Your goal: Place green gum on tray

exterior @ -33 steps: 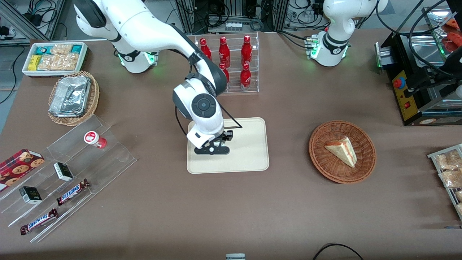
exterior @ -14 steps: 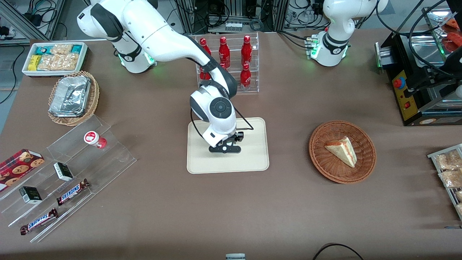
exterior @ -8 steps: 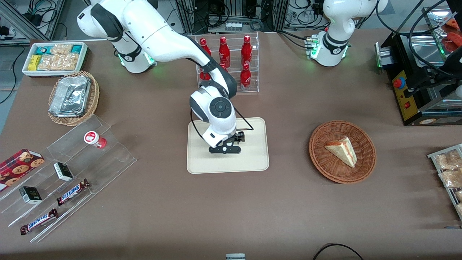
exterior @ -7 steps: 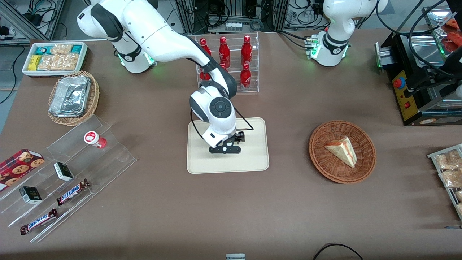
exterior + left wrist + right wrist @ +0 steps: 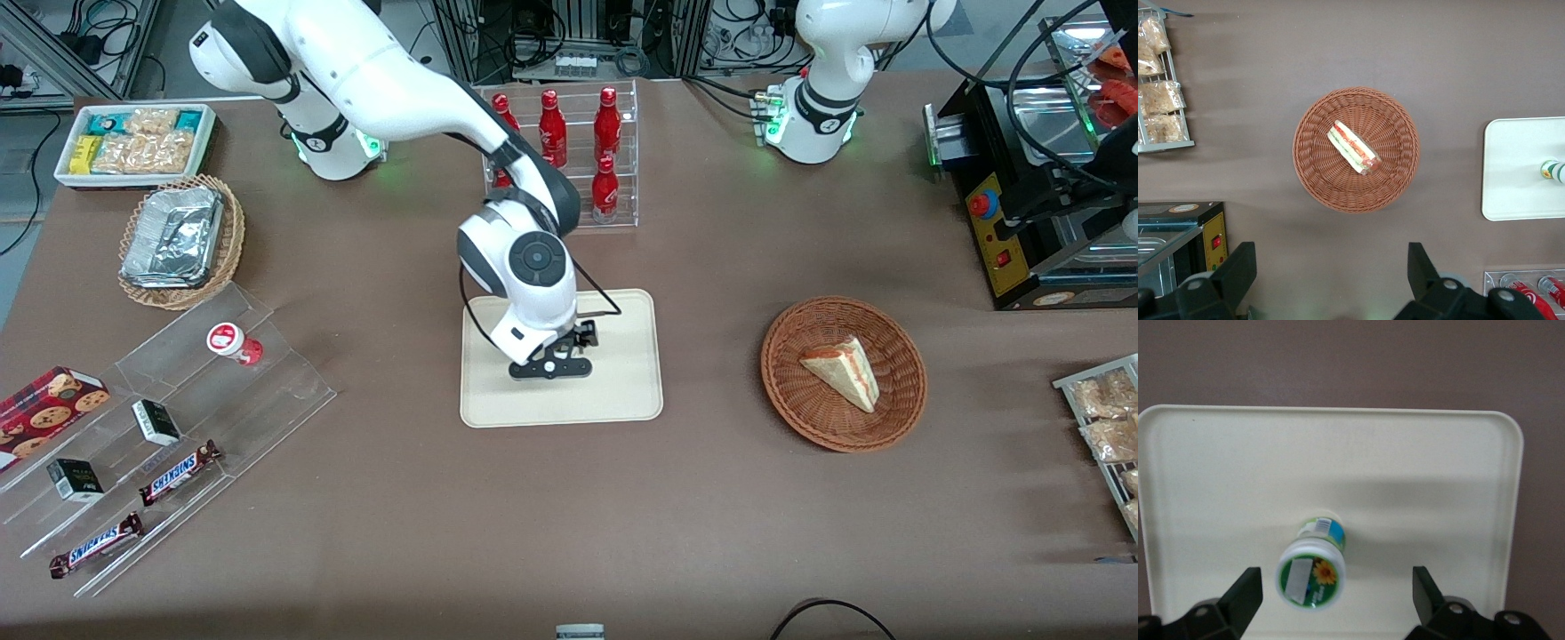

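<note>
The green gum (image 5: 1311,572) stands upright on the cream tray (image 5: 1438,467), its white lid with a green and yellow mark facing up. My right gripper (image 5: 1337,593) is open above it, and its two dark fingers stand wide on either side of the bottle without touching it. In the front view the gripper (image 5: 547,360) hangs over the middle of the tray (image 5: 622,391) and hides the gum. In the left wrist view the gum (image 5: 1551,171) shows on the tray (image 5: 1518,167).
A rack of red cola bottles (image 5: 569,151) stands farther from the front camera than the tray. A wicker basket with a sandwich (image 5: 843,373) lies toward the parked arm's end. A clear stand with a red-bodied gum bottle (image 5: 233,342) and snack bars lies toward the working arm's end.
My gripper stayed over about the middle of the tray, moving only a little away from the working arm's end. In the last half second the arm shifted a little back that way.
</note>
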Tool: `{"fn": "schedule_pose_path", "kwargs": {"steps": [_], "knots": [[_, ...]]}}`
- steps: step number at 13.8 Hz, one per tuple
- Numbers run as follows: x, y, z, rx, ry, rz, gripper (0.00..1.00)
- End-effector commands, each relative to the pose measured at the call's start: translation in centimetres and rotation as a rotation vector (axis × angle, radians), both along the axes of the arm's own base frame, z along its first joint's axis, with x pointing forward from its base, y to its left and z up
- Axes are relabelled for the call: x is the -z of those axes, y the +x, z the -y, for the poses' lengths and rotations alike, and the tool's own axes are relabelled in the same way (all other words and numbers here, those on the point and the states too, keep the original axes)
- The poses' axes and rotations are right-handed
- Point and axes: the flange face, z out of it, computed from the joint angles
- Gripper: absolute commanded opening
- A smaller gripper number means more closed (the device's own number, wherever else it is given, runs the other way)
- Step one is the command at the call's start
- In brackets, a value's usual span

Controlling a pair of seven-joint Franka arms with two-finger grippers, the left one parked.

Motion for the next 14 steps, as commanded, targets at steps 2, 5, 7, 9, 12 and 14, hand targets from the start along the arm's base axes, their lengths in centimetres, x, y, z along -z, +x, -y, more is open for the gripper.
{"fn": "schedule_pose_path", "kwargs": {"steps": [2, 5, 7, 9, 12, 14], "knots": [[-4.9, -0.2, 3.1, -0.096, -0.042, -0.071, 1.00], [-9.3, -0.7, 6.0, -0.119, -0.076, -0.135, 1.00], [-11.5, -0.7, 8.0, -0.150, -0.085, -0.166, 1.00], [-13.7, 0.0, 11.0, -0.156, -0.083, -0.188, 1.00], [-16.4, 0.5, 14.7, -0.165, -0.079, -0.219, 1.00], [-18.1, 1.5, 18.3, -0.161, -0.062, -0.218, 1.00]]}}
